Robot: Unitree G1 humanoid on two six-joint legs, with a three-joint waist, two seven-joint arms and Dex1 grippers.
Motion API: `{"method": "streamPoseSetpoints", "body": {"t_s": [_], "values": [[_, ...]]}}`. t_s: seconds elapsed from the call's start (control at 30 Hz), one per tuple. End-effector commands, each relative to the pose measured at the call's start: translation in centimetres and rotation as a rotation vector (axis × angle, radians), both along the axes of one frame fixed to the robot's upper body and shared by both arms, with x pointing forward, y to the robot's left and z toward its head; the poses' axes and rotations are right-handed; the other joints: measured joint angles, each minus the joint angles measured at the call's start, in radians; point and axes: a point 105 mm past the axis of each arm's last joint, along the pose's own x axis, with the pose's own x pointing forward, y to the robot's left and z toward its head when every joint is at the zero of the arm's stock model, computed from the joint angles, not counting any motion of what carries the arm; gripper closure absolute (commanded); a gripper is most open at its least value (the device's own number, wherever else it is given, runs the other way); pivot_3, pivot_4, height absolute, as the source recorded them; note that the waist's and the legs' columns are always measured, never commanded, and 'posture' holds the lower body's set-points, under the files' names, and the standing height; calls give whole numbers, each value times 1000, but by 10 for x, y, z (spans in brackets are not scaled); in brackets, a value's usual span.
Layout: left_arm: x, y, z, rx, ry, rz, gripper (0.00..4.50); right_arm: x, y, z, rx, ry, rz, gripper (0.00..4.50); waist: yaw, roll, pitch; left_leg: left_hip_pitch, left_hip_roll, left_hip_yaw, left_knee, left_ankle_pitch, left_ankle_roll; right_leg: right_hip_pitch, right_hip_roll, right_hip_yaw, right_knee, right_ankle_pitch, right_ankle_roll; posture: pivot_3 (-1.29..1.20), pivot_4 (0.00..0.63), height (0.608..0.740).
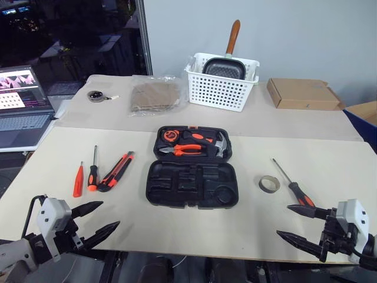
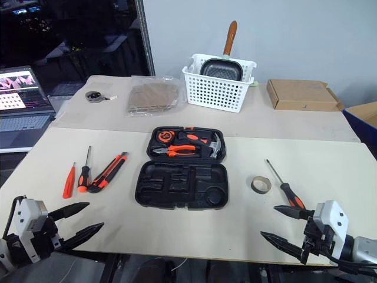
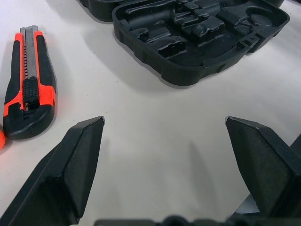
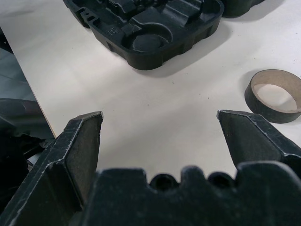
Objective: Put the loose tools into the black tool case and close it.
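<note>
- Left gripper gapes wide, holding nothing; ahead of it lie two screwdrivers and one utility knife.
- One black tool case lies open between both pincers, pliers and hammer in its far half.
- One tape ring and one more screwdriver sit just ahead of the right gripper, spread wide, empty.
- Beyond: one white basket, one cardboard box; nothing blocks.

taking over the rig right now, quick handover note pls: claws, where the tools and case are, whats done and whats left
Left claw and right claw: open, empty, low at the table's near edge.
Black tool case lies open mid-table.
To its left: red screwdriver, orange-and-black screwdriver, utility knife.
To its right: tape ring, another screwdriver.
Done: nothing.
Left: pack all five, close case.
</note>
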Motion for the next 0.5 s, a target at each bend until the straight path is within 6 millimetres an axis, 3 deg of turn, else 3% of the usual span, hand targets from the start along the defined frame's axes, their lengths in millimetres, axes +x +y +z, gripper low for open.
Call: {"method": "streamPoseSetpoints", "body": {"t_s": [0.03, 0.2, 0.33, 0.5], "values": [[5, 1, 7, 17, -32, 32, 88, 3, 7, 10, 21, -65, 35, 0, 0, 0, 0, 0, 0, 0, 0, 0, 0, 0, 0, 0, 0, 0, 0, 0, 150, 740], [30, 16, 25, 9, -99, 286, 88, 29, 57, 43, 137, -226, 199, 0, -7, -1, 1, 1, 1, 0, 0, 0, 0, 1, 0, 3, 1, 1, 0, 0, 150, 740], [43, 27, 27, 50, -14, 414, 88, 35, 89, 61, 187, -266, 330, 0, -3, -1, 1, 3, 1, 0, 0, 0, 0, 0, 2, 3, 3, 4, 5, 0, 150, 740], [82, 48, 47, 73, 143, 636, 88, 40, 124, 79, 169, -327, 522, 0, 8, -2, 1, 0, 0, -1, 0, 1, -1, -1, 2, -5, 4, 6, 1, 0, 150, 740]]}}
